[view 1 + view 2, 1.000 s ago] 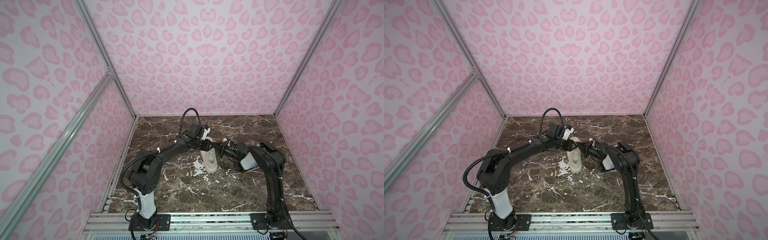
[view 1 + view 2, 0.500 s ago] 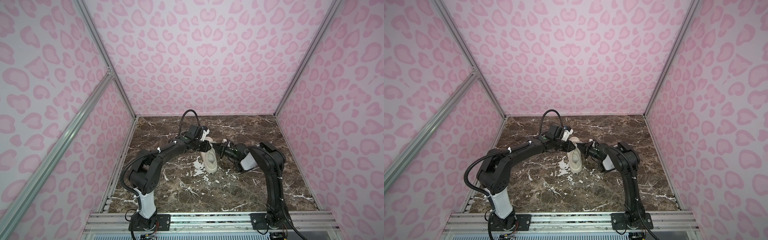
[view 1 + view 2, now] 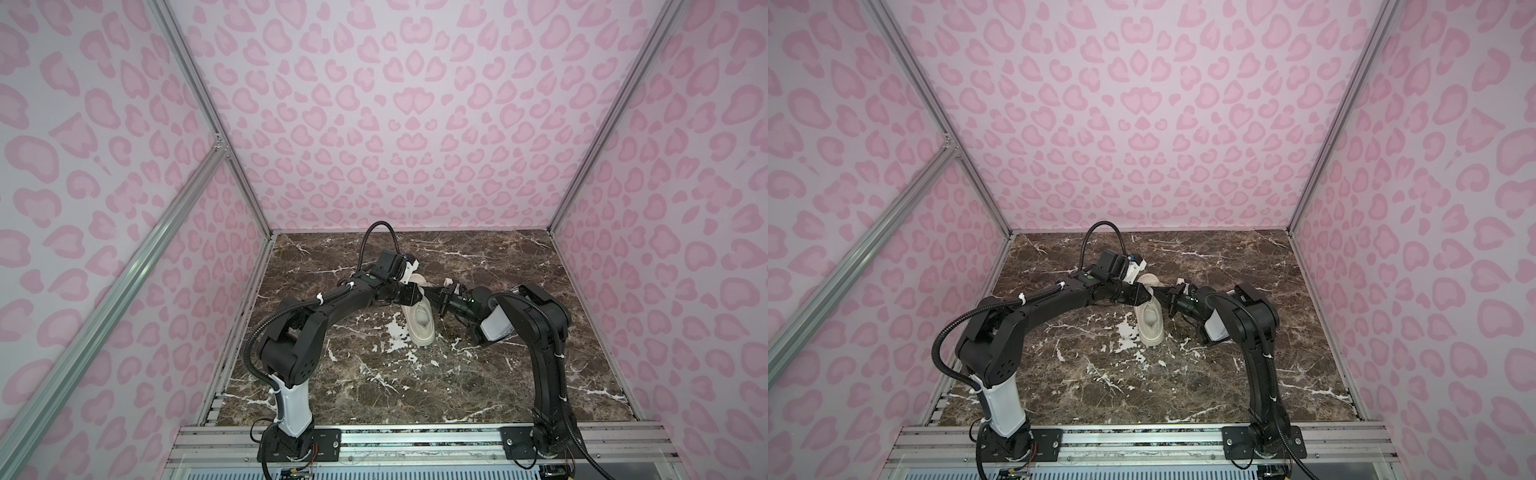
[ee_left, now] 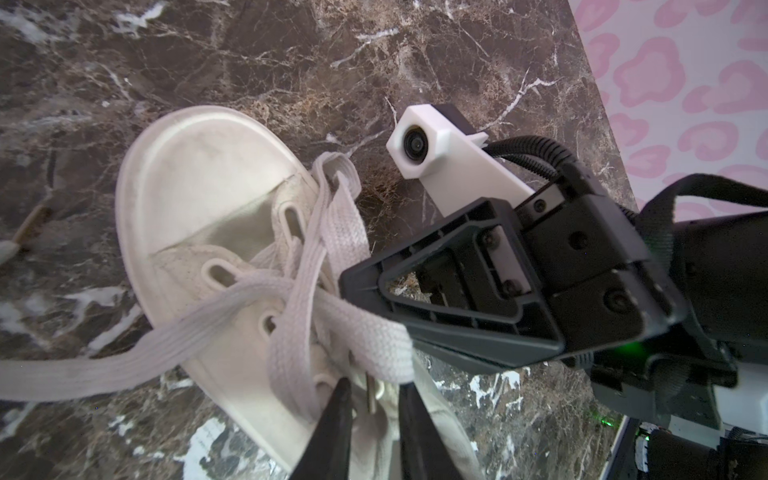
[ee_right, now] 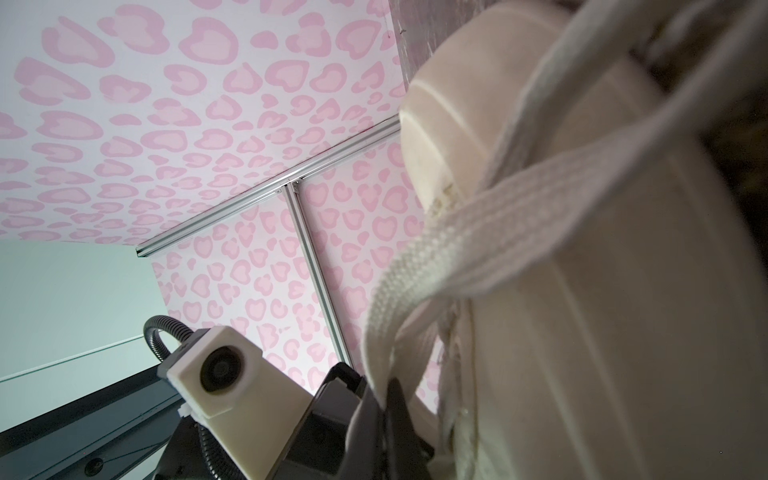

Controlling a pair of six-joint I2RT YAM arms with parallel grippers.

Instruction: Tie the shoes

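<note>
Flat laces [image 4: 316, 232] looked limp, slip-prone; best pinched flat, close to sneaker [image 4: 199, 174]. Jaws: right gripper [image 4: 347, 286] clamped one lace; left gripper [image 4: 374, 399] barely apart, grip unclear.

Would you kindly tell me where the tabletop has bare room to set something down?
The brown marble tabletop is bare between the cream platform sneaker and the front rail, and in the far corners by the pink-patterned back wall. It is crowded over the sneaker's laces, where the left tool and right tool meet.
</note>
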